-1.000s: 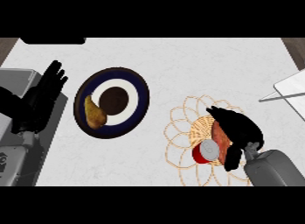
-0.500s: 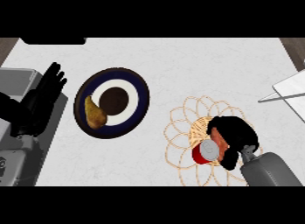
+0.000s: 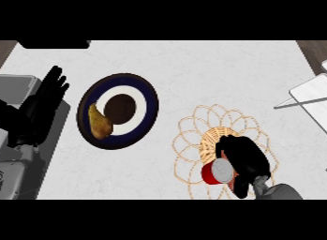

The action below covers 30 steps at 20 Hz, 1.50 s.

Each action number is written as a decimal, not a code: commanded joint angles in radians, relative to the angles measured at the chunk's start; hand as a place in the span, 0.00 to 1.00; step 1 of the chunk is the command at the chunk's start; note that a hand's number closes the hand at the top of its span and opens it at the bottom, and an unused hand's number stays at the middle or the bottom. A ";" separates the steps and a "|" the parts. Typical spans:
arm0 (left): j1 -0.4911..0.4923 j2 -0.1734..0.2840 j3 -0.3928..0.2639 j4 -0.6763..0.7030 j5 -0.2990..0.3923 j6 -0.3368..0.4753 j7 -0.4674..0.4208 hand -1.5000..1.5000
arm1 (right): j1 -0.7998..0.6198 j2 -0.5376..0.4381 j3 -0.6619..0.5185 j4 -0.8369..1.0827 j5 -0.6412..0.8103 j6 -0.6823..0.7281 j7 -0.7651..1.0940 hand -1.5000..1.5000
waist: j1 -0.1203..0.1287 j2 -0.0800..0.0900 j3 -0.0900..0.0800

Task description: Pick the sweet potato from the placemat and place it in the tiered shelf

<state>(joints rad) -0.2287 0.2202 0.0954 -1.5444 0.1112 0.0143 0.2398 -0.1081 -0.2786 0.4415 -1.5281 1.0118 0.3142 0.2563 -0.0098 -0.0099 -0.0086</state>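
Curling over the woven placemat [image 3: 225, 150], the right hand [image 3: 243, 157] sits low at the mat's centre with its fingers bent downward, hiding most of what lies beneath them. Only a reddish-orange strip of the sweet potato shows between the black fingers and the can, so whether the hand is grasping it or merely closed above it cannot be told. Just beside the hand, touching its lower left side, a red can [image 3: 216, 172] with a grey lid lies on the near part of the placemat. The mat is a pale, looping wicker round with a denser woven middle, resting on the white marbled counter [image 3: 193, 70].

To the left of the mat, apart from it, stands a dark blue plate [image 3: 146, 93] with a white inner ring. It has a dark brown round centre, and a yellowish pear-like piece [image 3: 99, 123] lies at its left edge.

Farther left, the left hand [image 3: 38, 110] rests released, fingers straight and pointing up, over the edge of a grey block at the counter's side.

At the far right, the tiered shelf [image 3: 318, 96] shows as white panels with thin grey rails, well apart from the right hand.
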 commanded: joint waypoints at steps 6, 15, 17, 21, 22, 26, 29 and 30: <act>0.020 0.040 0.037 -0.024 0.045 -0.048 0.035 0.50 | 0.475 -0.012 0.297 -0.470 0.148 -0.179 0.098 1.00 | -0.014 0.002 0.008; 0.019 0.000 0.017 0.010 0.000 -0.007 -0.015 0.50 | 0.576 0.082 0.315 -0.898 0.072 -0.331 0.139 1.00 | -0.017 0.004 0.008; -0.010 0.012 0.014 -0.023 -0.001 0.002 0.037 0.50 | 0.577 0.076 0.292 -1.027 0.072 -0.301 0.179 1.00 | -0.011 0.004 0.008; -0.013 -0.008 0.005 0.005 -0.008 0.008 0.021 0.50 | 0.555 0.092 0.254 -1.146 0.064 -0.243 0.260 1.00 | -0.008 0.007 0.007; -0.008 0.005 0.001 -0.016 -0.010 0.001 0.041 0.50 | 0.537 0.090 0.219 -1.149 0.050 -0.233 0.266 1.00 | -0.002 0.007 0.008; -0.003 0.017 0.034 0.020 0.006 -0.015 -0.008 0.50 | 0.476 0.082 0.098 -1.179 0.044 -0.192 0.305 1.00 | -0.004 0.008 0.007; 0.008 0.005 0.005 0.021 -0.002 -0.033 -0.020 0.50 | 0.375 0.098 -0.014 -1.167 0.027 -0.126 0.363 1.00 | 0.002 0.011 0.006; -0.012 -0.002 0.019 0.011 0.005 -0.010 -0.004 0.50 | 0.380 0.089 -0.060 -1.176 -0.013 -0.123 0.357 1.00 | -0.005 0.009 0.007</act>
<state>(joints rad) -0.2318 0.2238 0.1135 -1.5254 0.1141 -0.0019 0.2298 0.2753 -0.1568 0.5032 -2.4014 1.1068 0.0653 0.5361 -0.0147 -0.0012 -0.0018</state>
